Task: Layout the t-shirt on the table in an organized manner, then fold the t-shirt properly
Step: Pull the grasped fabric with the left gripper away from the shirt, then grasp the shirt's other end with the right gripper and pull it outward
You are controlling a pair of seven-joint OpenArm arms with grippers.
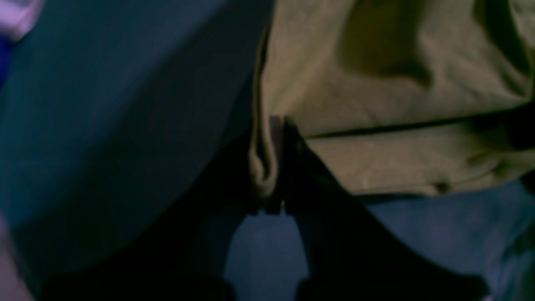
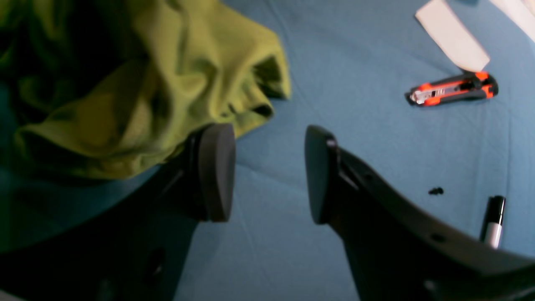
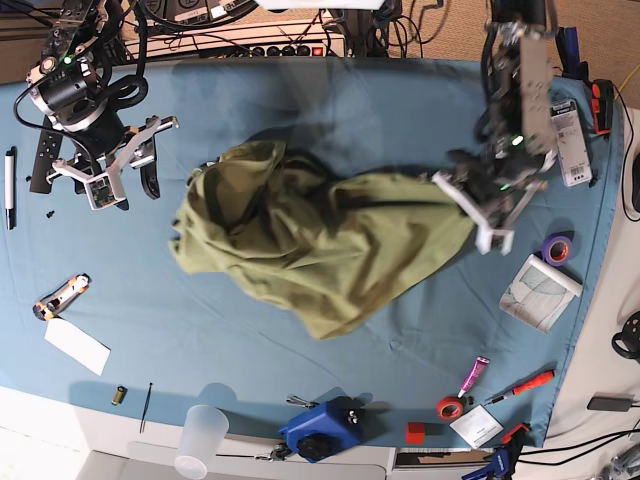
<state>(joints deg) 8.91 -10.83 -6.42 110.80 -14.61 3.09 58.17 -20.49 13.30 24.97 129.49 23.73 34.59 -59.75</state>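
- The left hand (image 1: 278,165) is clenched on a fold at the edge of the olive-green t-shirt (image 3: 310,245).
- From that hand the t-shirt hangs bunched and crumpled across the middle of the teal counter (image 3: 400,100), toward the right hand.
- The right hand (image 2: 269,173) is released, its fingers (image 2: 215,171) apart with nothing between them, just beside the t-shirt's far edge.
- An orange utility knife (image 2: 453,90) lies well clear of the right hand on the side away from the shirt.

No readable text, labels, brands or numbers on anything in view
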